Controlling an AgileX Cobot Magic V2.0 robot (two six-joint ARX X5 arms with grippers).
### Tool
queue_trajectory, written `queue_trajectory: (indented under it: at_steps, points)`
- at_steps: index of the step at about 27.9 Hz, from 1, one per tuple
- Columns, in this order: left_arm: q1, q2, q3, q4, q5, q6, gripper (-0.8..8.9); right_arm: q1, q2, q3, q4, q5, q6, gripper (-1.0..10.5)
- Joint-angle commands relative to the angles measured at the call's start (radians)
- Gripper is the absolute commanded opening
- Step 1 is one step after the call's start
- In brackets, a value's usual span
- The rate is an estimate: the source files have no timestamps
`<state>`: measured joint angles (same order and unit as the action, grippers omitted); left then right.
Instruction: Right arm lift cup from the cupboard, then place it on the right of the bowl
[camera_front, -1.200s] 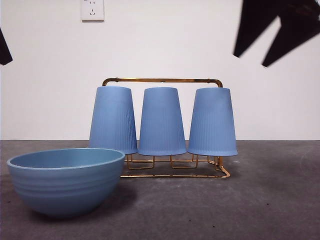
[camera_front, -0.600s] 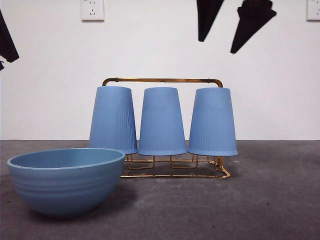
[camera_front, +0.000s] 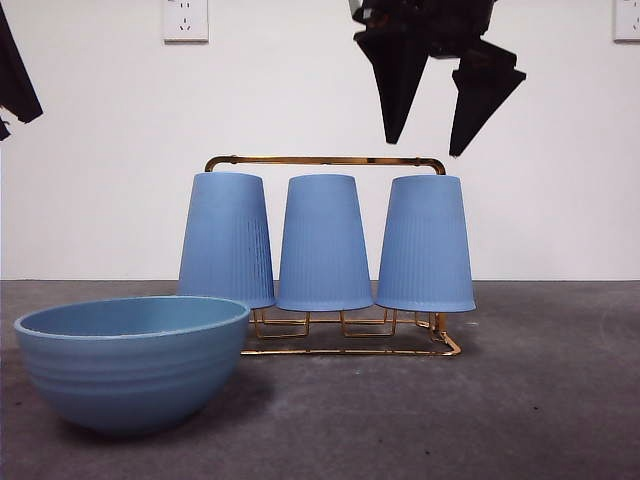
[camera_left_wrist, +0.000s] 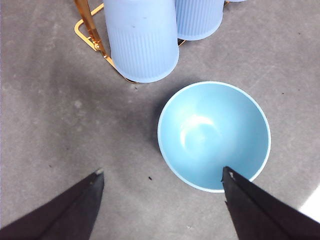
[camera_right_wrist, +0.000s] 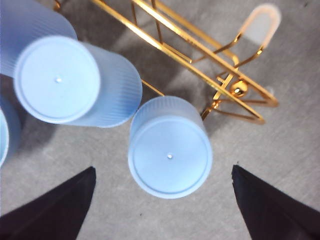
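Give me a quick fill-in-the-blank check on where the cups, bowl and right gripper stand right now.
1. The rack carries ____ cups, all upside down.
2. The right gripper hangs above the end cup with its jaws ____.
3. The bowl holds ____.
4. The left gripper hovers over the ____.

Missing words: three; open; nothing; bowl

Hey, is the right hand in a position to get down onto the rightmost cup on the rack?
Probably yes. The right hand hangs open directly above the rightmost cup, with nothing between them. The middle cup stands close beside it, leaving one finger a tight gap.
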<state>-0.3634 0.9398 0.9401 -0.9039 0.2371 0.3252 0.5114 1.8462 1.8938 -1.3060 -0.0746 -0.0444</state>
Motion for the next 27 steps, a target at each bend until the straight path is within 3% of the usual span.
queue_trajectory:
  at_steps: [1,13,19,27]
  points:
    - [-0.005,0.007,0.020,0.008,-0.001,-0.001,3.80,0.008,0.042,0.024,-0.005,0.004,0.011,4.4]
    - [-0.005,0.007,0.020,0.008,-0.001,-0.001,3.79,0.008,0.117,0.017,-0.006,0.004,0.011,4.4]
    - [-0.005,0.007,0.020,0.008,-0.001,-0.001,3.79,0.008,0.121,0.017,-0.008,0.004,0.011,2.7]
    - [-0.005,0.007,0.020,0.007,-0.001,-0.001,3.79,0.008,0.105,0.019,-0.014,0.005,0.011,2.6]
